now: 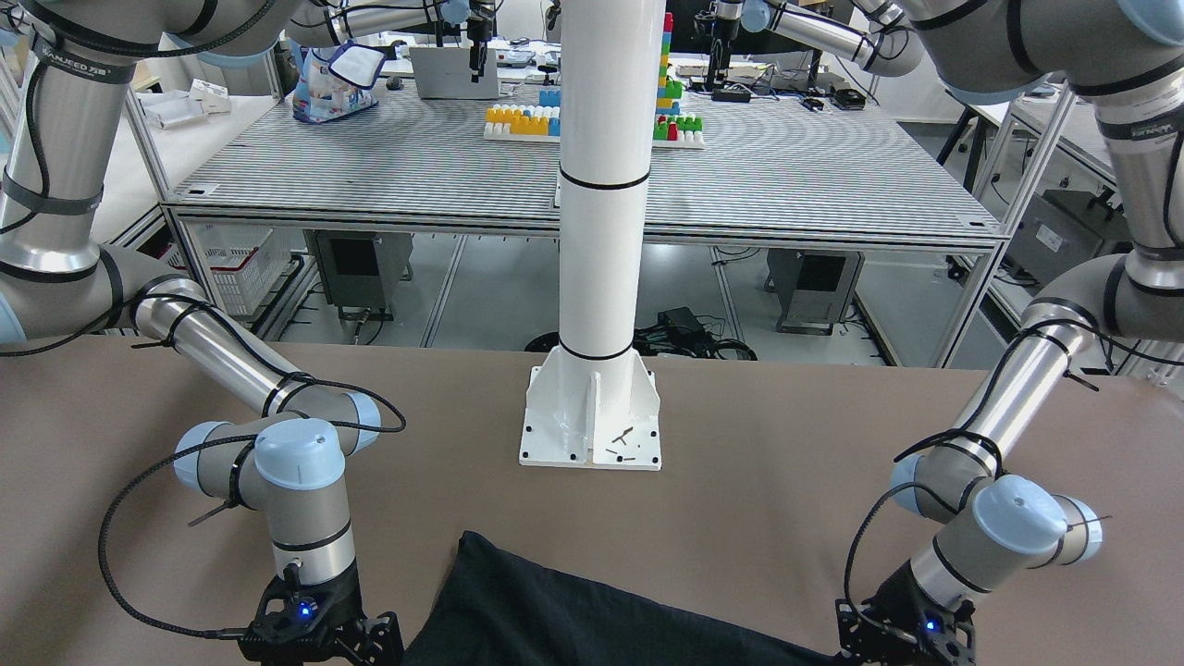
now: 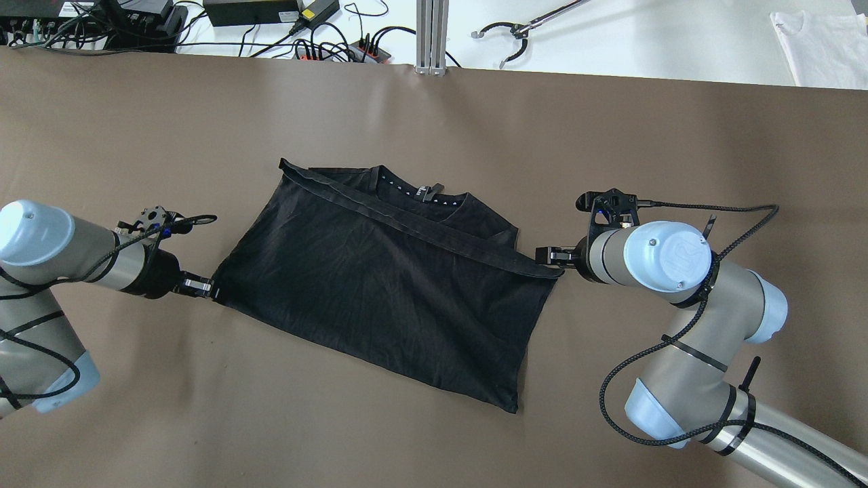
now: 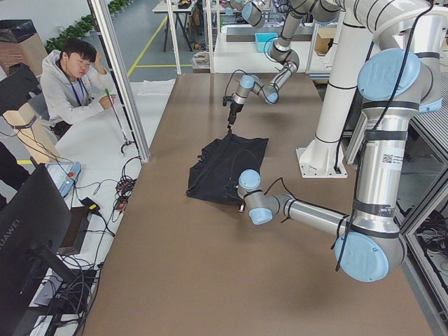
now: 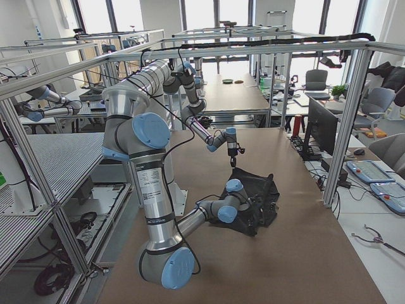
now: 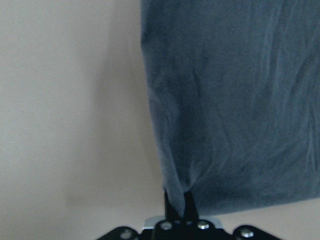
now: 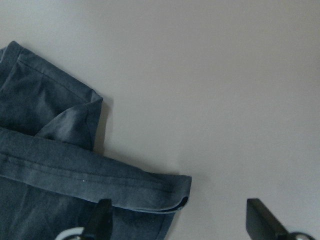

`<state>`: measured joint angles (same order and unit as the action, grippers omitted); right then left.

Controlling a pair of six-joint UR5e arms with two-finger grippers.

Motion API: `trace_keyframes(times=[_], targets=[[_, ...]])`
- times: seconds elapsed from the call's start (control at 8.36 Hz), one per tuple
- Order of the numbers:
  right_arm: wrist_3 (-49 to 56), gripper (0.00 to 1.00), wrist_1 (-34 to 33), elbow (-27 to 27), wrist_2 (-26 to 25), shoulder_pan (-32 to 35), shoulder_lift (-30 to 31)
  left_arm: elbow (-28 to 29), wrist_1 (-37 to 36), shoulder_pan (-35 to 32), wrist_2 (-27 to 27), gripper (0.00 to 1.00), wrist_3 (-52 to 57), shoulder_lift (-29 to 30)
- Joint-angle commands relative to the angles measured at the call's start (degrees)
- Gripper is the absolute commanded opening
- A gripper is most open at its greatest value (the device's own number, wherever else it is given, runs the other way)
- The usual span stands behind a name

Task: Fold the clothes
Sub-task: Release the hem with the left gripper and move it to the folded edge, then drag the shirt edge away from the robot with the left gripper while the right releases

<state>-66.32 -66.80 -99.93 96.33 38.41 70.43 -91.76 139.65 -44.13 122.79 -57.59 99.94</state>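
Note:
The clothes [image 2: 380, 285] are one black garment lying flat on the brown table, its lower part folded up over the collar. My left gripper [image 2: 207, 289] is at the garment's left corner. In the left wrist view, that gripper [image 5: 176, 200] is shut, pinching the fabric [image 5: 240, 110]. My right gripper [image 2: 550, 256] is at the garment's right corner, by the folded hem. In the right wrist view its fingers [image 6: 102, 217] stand wide apart. The hem corner [image 6: 165, 192] lies on the table between them, not gripped. The front-facing view shows only the garment's near edge [image 1: 555, 615].
The white pole's base plate [image 1: 592, 425] is bolted to the table on the robot's side of the garment. Cables and power strips [image 2: 325, 47] and a grabber tool [image 2: 515, 34] lie beyond the far edge. A person [image 3: 70, 77] sits there.

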Motion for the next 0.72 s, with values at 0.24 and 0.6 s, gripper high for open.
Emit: trace_keyframes(times=[0.24, 0.6], targets=[[0.1, 0.94, 0.0, 0.0, 0.0, 0.0, 0.1, 15.7, -15.5, -12.6, -0.4, 0.0, 13.8, 18.8], [-0.2, 0.94, 0.0, 0.0, 0.0, 0.0, 0.1, 40.3, -15.1, -12.0, -10.2, 0.0, 17.0, 38.2]])
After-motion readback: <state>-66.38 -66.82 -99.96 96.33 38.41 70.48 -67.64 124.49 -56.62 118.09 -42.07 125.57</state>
